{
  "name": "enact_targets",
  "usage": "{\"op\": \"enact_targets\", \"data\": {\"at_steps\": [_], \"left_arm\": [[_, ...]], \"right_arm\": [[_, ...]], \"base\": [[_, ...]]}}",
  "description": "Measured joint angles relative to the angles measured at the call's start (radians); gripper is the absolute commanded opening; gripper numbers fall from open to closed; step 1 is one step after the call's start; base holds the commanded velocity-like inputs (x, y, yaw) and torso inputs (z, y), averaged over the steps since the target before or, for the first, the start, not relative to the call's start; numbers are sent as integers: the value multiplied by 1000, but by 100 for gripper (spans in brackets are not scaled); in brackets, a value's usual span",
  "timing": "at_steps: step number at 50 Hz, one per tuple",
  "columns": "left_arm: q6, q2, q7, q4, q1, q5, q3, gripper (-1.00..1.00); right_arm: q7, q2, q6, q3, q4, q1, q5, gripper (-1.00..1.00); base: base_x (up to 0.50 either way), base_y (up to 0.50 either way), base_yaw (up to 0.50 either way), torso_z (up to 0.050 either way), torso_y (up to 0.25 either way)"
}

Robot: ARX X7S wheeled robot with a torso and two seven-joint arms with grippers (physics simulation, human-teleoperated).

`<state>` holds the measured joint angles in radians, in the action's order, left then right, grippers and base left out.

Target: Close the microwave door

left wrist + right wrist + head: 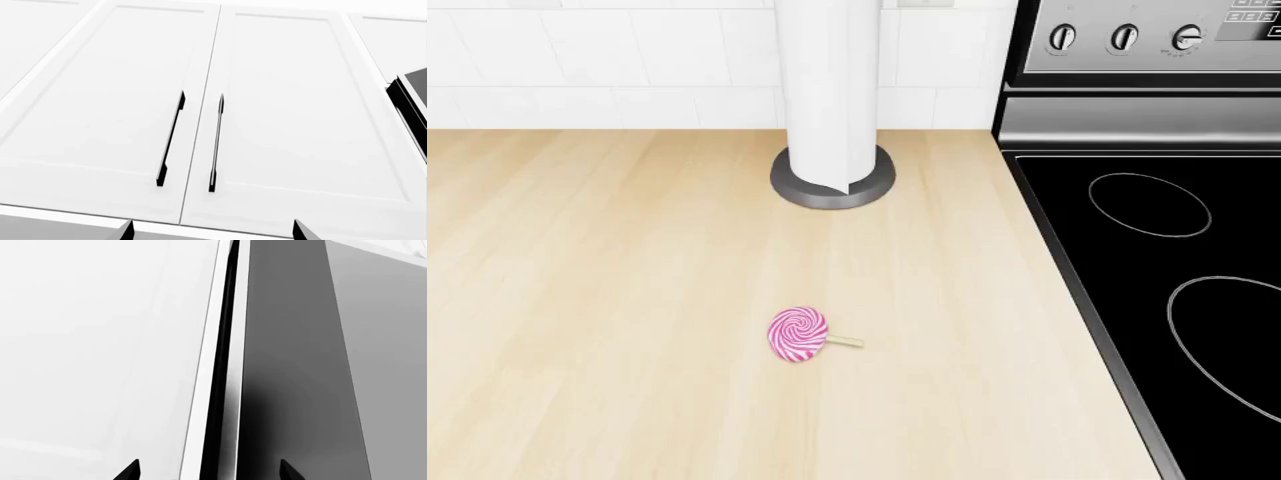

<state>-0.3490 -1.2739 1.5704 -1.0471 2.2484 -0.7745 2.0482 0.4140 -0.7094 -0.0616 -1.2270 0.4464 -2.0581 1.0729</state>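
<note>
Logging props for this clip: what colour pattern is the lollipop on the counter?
Pink and white swirl on the lollipop, clearest in the head view.

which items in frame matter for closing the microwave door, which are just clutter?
Job-relevant:
- microwave door, grey panel close in front of the right claw
- dark appliance edge beside the cabinets, probably the microwave

Clutter:
- lollipop lying on the wooden counter
- paper towel roll
- stove
- cabinet doors

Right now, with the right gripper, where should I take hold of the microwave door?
Probably the long thin edge of the door beside the dark gap, coming straight ahead. The right gripper is open and its tips straddle that edge. No handle shows on the flat grey face.
</note>
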Motion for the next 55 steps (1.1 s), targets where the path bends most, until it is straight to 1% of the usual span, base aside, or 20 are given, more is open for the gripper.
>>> {"op": "enact_targets", "data": {"at_steps": [15,25,38,55], "left_arm": [[-2,1,0,0,21,-4,18,100],[-3,0,0,0,28,-4,28,100],[4,5,0,0,11,-4,12,100],[15,10,0,0,-27,5,-18,100]], "right_arm": [[28,-31,14,30,-24,38,23,100],[63,-58,37,62,-29,88,72,100],[101,-92,78,106,-46,156,129,100],[113,-108,103,135,-63,196,146,100]], "base": [[0,0,0,0,0],[0,0,0,0,0],[0,0,0,0,0],[0,0,0,0,0]]}}
